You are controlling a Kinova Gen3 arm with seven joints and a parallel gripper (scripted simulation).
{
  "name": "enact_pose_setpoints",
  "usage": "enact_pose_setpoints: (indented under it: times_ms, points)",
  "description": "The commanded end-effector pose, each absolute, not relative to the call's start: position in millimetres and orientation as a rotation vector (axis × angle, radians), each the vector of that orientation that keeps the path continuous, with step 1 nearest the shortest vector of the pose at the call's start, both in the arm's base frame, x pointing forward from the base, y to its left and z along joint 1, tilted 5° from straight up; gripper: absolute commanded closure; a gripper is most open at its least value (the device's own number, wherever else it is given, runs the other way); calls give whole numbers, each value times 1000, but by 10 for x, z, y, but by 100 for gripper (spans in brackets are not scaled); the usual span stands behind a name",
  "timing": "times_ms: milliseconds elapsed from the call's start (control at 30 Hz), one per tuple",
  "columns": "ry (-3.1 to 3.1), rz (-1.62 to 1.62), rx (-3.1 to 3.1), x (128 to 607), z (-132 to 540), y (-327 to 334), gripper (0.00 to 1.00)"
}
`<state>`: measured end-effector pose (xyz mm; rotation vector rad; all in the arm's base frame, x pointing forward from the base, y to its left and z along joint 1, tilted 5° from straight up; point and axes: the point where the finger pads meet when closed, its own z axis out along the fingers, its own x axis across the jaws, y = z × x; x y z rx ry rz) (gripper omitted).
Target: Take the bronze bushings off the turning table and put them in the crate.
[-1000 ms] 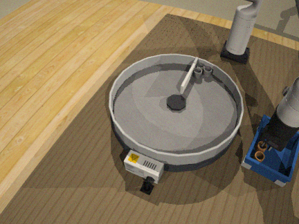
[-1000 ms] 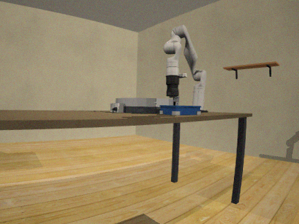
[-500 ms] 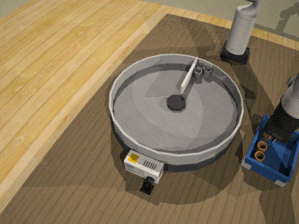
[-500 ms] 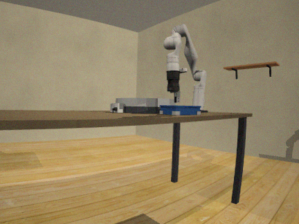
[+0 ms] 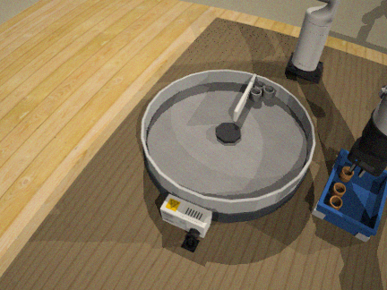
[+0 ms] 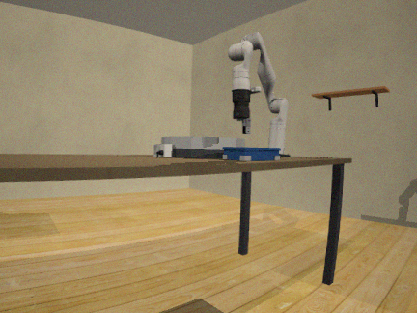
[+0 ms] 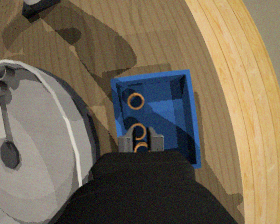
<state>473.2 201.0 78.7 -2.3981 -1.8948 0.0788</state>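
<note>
Fingers (image 5: 356, 171) (image 6: 246, 128) parted, gripping nothing, raised above crate (image 5: 345, 227) (image 6: 263, 154) (image 7: 195, 120) near right corner of counter (image 5: 112, 204) (image 6: 145, 167) (image 7: 150, 40) in exterior view. Three bronze bushings (image 5: 339, 194) (image 7: 129, 101) inside; steel bushings (image 5: 255, 96) (image 7: 9, 73) on turning table (image 5: 188, 159) (image 6: 203, 143) (image 7: 40, 130). Sorting appears complete.

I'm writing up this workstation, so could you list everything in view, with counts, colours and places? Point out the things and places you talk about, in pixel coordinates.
bronze bushings (image 5: 339, 195) (image 7: 128, 101): three, orange-brown, in the crate
steel bushings (image 5: 255, 98) (image 7: 7, 76): three, grey, on the turning table by the bar
turning table (image 5: 197, 168) (image 6: 193, 143) (image 7: 40, 165): one, grey, on the tabletop
bar (image 5: 243, 100) (image 7: 6, 117): one, white, across the turning table's edge
hub (image 5: 228, 133) (image 7: 10, 154): one, dark, mid-turning table
white box (image 5: 184, 217) (image 6: 166, 149): one, yellow label, against the turning table
crate (image 5: 345, 228) (image 6: 256, 154) (image 7: 196, 120): one, blue, beside the turning table
tabletop (image 5: 90, 249) (image 6: 97, 169) (image 7: 97, 65): one, brown, under everything
shelf (image 6: 352, 93): one, brown, on the wall
arm (image 5: 311, 38) (image 6: 265, 71): one, light grey, at the table's far side
gripper (image 5: 356, 170) (image 6: 246, 132) (image 7: 141, 135): one, dark, above the crate, fingers apart
</note>
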Motion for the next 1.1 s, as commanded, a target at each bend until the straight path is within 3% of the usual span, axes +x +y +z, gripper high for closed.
enact_pose_setpoints:
  times_ms: [0, 1067]
  points:
    - [-1897, 41, -2409, 4826, 1116, 2016, 58]
    - [-1897, 42, -2409, 4833, 1223, 2012, 58]
